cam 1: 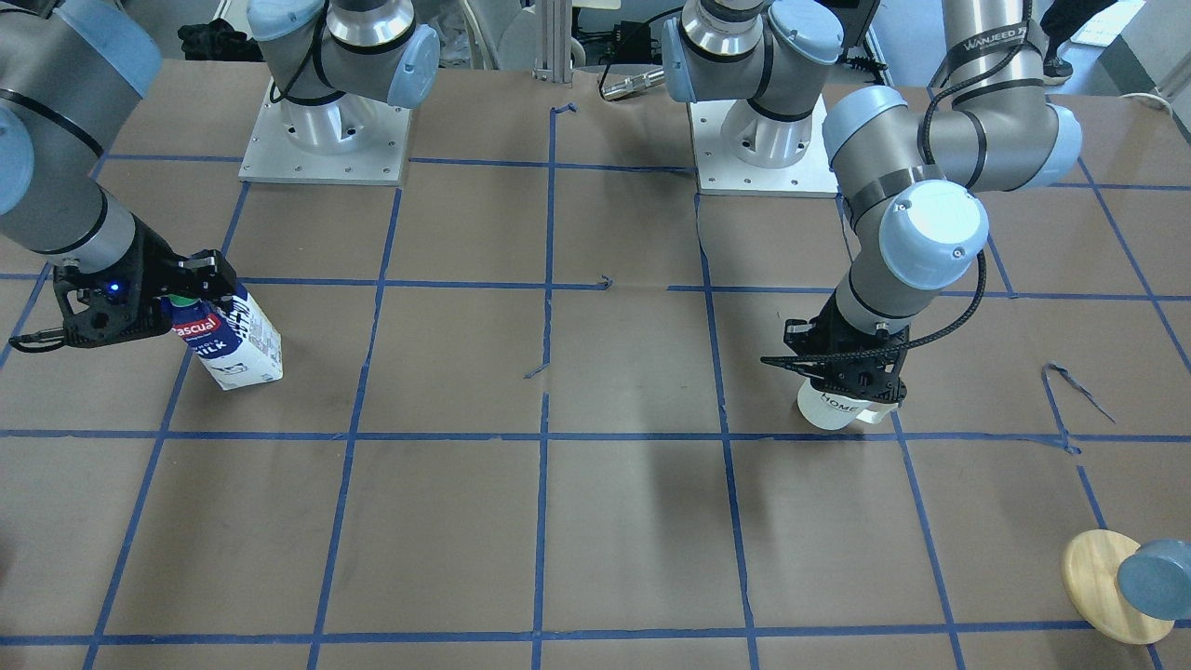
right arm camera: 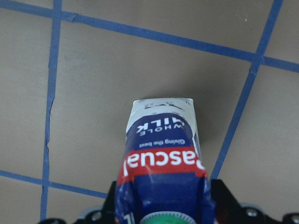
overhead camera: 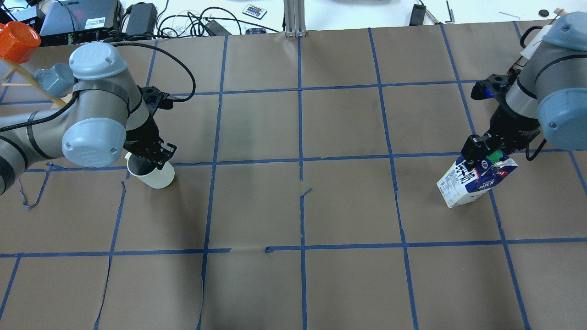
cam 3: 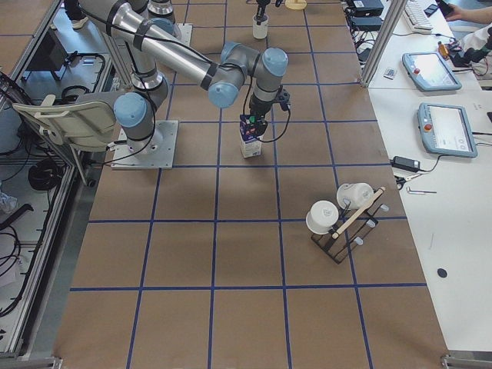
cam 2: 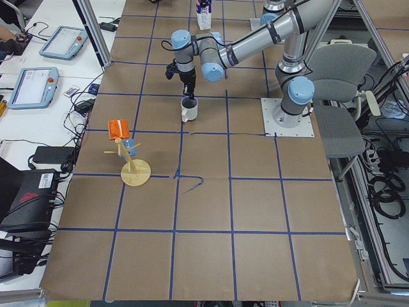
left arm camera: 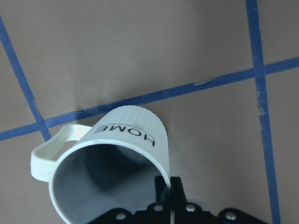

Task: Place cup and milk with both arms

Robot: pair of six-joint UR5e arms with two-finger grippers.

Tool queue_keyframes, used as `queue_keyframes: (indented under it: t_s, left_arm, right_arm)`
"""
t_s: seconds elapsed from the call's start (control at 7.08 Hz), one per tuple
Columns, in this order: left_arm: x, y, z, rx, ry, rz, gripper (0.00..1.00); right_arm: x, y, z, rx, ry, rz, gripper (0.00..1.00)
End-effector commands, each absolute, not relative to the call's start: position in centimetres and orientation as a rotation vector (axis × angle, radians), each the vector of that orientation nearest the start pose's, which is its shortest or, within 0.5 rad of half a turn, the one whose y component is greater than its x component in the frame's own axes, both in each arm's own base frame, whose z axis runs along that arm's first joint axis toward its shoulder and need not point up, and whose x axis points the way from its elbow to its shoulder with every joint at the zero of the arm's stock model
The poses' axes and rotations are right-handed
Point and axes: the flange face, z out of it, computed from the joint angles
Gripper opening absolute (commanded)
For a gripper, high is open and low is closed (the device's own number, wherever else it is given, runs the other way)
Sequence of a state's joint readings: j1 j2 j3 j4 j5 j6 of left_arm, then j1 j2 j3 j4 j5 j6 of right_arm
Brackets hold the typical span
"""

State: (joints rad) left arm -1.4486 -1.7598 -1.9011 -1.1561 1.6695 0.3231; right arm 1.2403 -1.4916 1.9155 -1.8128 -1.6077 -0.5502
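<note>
The white "HOME" cup (left arm camera: 126, 154) is held just above the brown paper by a blue tape line. It also shows in the overhead view (overhead camera: 156, 178) and the front view (cam 1: 828, 409). My left gripper (overhead camera: 153, 158) comes down from above and is shut on the cup's rim, one finger inside and one outside (left arm camera: 163, 186); the handle points away from the fingers. The milk (overhead camera: 472, 183) is a dark-blue and white carton with a green cap. My right gripper (overhead camera: 481, 151) is closing on its top. The carton (cam 1: 237, 344) looks slightly tilted, its base at or just above the paper (right arm camera: 163, 140).
A wooden disc stand (cam 1: 1107, 586) with a blue-grey cylinder and an orange cup (overhead camera: 16, 41) stands near the left arm's side of the table. A rack with white cups (cam 3: 338, 223) stands on the right end. The two arm bases (cam 1: 326, 140) stand at the robot's edge.
</note>
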Motion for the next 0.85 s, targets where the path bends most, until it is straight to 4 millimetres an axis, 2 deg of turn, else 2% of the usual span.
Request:
queue_keyframes:
  t_s: [0.0, 0.14, 0.28, 0.42, 0.56, 0.71]
  left_arm:
    - [-12.7, -50.7, 29.0, 0.091, 3.120, 0.140, 0.00]
    - [-18.4, -49.6, 29.8, -0.015, 3.117, 0.107, 0.00]
    - [-24.8, -47.5, 29.4, -0.108, 3.103, 0.108, 0.00]
    - [-30.6, -44.3, 29.2, -0.200, 3.093, 0.105, 0.00]
    - [-35.4, -40.9, 28.8, -0.268, 3.117, 0.148, 0.00]
    - [-38.6, -38.5, 29.3, -0.310, 3.136, 0.152, 0.00]
  right_arm:
    - [-3.0, -48.7, 31.0, -0.352, 3.056, 0.298, 0.52]
    - [-3.0, -48.6, 31.2, -0.349, 3.051, 0.307, 0.43]
    - [-3.1, -49.3, 32.5, -0.327, 3.060, 0.279, 0.39]
    - [-3.2, -49.7, 34.3, -0.277, 3.052, 0.314, 0.23]
    - [-2.7, -50.1, 36.2, -0.178, 3.054, 0.338, 0.14]
    - [-1.7, -51.0, 38.2, -0.139, 3.070, 0.294, 0.12]
